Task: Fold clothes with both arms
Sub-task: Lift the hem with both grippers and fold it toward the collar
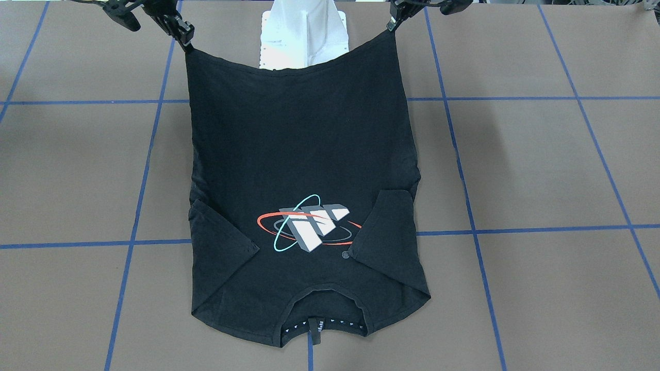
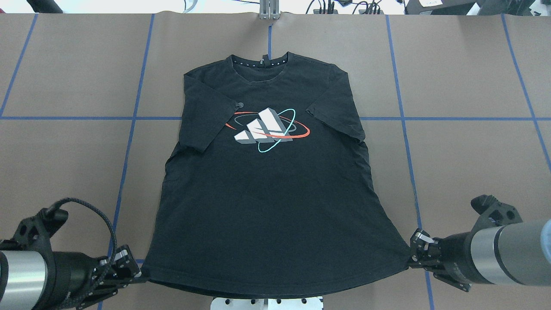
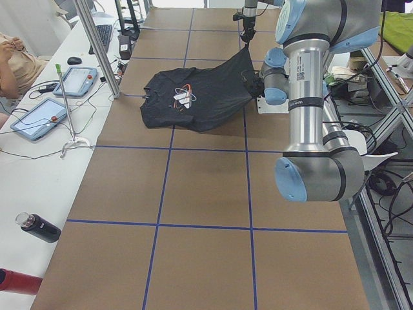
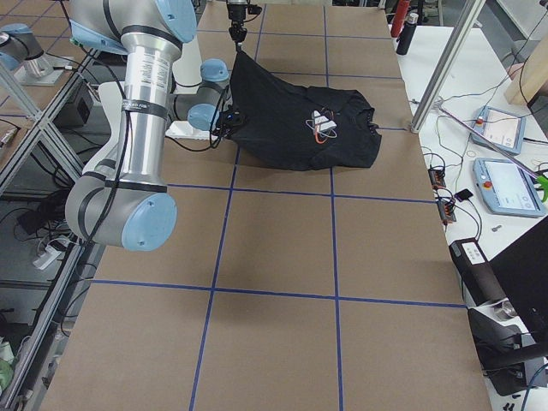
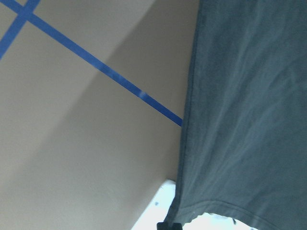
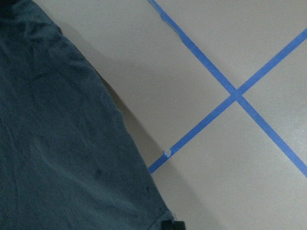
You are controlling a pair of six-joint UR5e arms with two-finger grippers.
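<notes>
Holding the T-shirt's hem up by both corners

The brown surface (image 2: 465, 150) with its blue tape grid carries the black T-shirt (image 2: 267, 193), print side up, with the sleeves folded in over the chest. Its collar end lies flat on the far side, and its hem end is raised just in front of the robot's base. The left hand (image 2: 137, 275) pinches the hem's left corner and the right hand (image 2: 412, 254) pinches the right corner, with the hem sagging slightly between them. The shirt's long axis runs straight away from both hands, past the orbit logo (image 2: 267, 129) to the collar (image 2: 260, 62). A fold would likely carry the hem forward along that axis, with neither arm nearer.
</notes>
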